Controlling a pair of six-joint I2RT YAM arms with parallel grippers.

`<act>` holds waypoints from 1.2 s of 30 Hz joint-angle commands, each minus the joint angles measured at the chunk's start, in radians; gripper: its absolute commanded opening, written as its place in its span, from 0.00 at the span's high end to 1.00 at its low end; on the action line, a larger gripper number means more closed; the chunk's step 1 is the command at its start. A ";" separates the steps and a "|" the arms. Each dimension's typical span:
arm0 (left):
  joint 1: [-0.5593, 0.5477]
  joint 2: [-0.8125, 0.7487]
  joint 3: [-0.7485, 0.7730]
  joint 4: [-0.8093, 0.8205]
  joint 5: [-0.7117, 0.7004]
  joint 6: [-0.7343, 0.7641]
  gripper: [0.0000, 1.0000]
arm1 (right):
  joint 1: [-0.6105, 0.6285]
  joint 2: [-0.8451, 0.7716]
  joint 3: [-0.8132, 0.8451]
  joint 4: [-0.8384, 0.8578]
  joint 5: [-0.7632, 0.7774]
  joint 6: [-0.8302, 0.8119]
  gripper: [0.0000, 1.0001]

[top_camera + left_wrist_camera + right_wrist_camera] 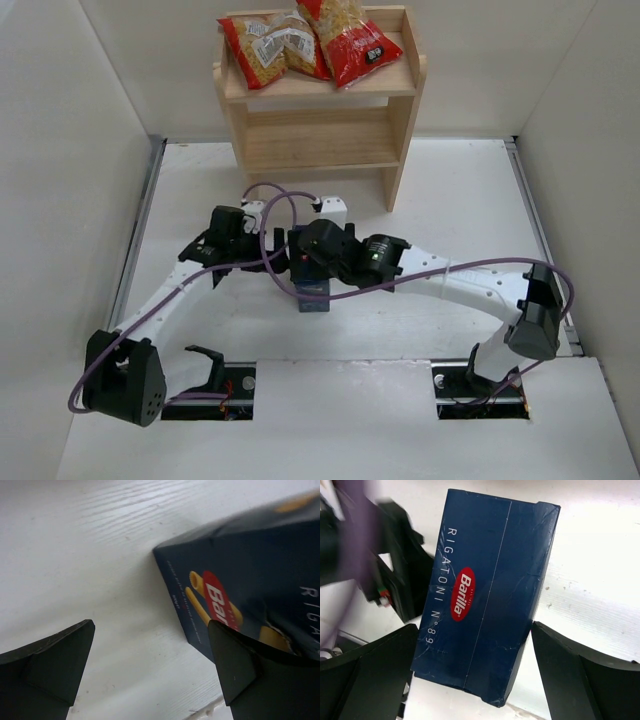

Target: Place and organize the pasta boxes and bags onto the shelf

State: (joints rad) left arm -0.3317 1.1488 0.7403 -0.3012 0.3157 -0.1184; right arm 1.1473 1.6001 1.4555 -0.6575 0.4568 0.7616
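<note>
The dark blue pasta box [316,298] is on the white table in front of the shelf [402,120]. In the right wrist view the box [485,595] shows a red Barilla logo and fills the gap between my right gripper's [474,630] wide-apart fingers; the right finger [580,680] touches its edge. My right gripper [305,272] is right over the box. My left gripper [150,625] is open and empty just left of the box [250,580]; it also shows from above [272,250]. Two red bags [265,45] [352,40] lie on the shelf's top tier.
The shelf's lower tier [310,140] holds nothing. Purple cables [285,200] loop over both wrists. White enclosure walls [70,120] close in on both sides and the back. The arm bases stand in slots [210,385] at the near edge.
</note>
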 commanded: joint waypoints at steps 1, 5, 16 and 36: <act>0.108 -0.018 0.001 -0.027 0.016 -0.087 0.00 | 0.005 0.044 -0.020 0.041 0.034 0.038 0.00; 0.207 0.006 0.021 -0.078 0.014 -0.090 0.00 | -0.019 0.066 -0.029 0.071 0.000 0.039 0.01; 0.293 -0.027 0.008 -0.099 0.011 -0.060 0.00 | -0.053 0.071 0.016 -0.059 -0.067 0.025 0.78; 0.302 -0.037 0.010 -0.088 0.019 -0.007 0.00 | -0.534 -0.514 -0.902 1.260 -0.582 0.567 1.00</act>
State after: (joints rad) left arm -0.0322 1.1393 0.7403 -0.3931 0.3199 -0.1390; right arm 0.6315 1.1297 0.5568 0.2111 -0.0551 1.1770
